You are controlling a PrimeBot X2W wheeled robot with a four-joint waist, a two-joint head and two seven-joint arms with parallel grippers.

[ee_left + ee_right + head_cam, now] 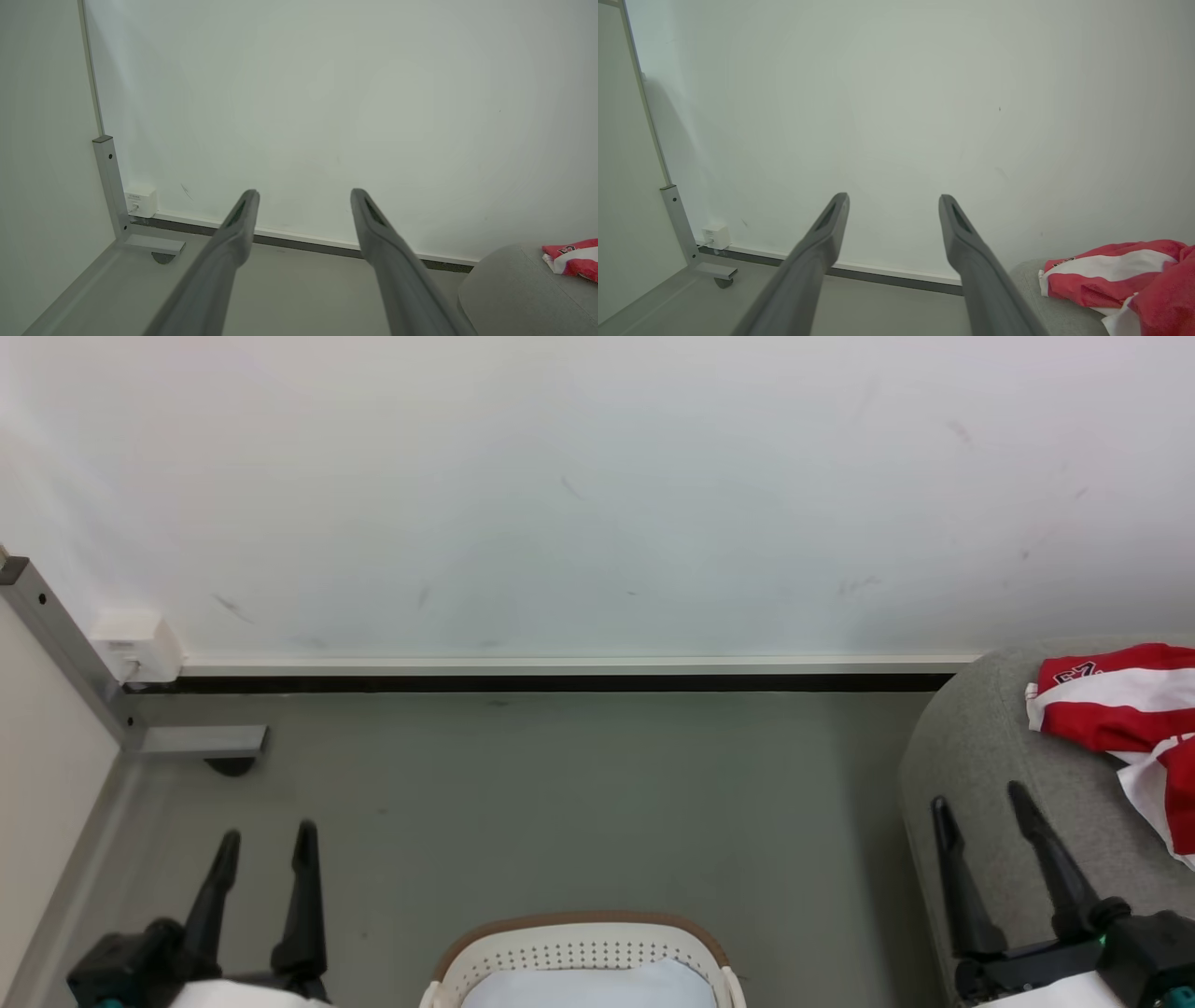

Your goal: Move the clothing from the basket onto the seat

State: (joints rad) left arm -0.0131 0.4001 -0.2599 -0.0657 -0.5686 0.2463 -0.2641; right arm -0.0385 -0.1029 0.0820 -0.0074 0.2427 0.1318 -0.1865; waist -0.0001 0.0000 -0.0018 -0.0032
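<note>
**Item:** red sports clothing with white stripes and panels [1116, 705].

**Location:** to the right of and beyond the oval white perforated plastic basket with brown rim [583, 918]. It is well apart from the basket and lies on the large light-grey upholstered seat [990, 747].

**Tools:**
- The left gripper [268, 831], left of the basket, has its long dark fingers spread wide with nothing between them.
- The right gripper [977, 795], right of the basket, hangs over the seat's rounded corner. It is likewise wide and empty, near the clothing but not touching it.

**Hazards (judged):**
1. A pale bluish-white surface [579, 985] shows inside the basket, and I cannot tell whether it is a garment or a liner. If it is a garment, stopping now leaves the task short.
2. The head view cuts the basket off, so a reach into it would be poorly watched and could knock the rim.
3. A swing of the right gripper toward the basket could hook a loose fold and drag it off the seat.

**Appearance:**
- The clothing is a crumpled, unfolded heap with broad red and white bands.
- A printed mark sits at the end nearest the basket, too small to read.
- The cloth looks limp and likely to sag when lifted.
</note>
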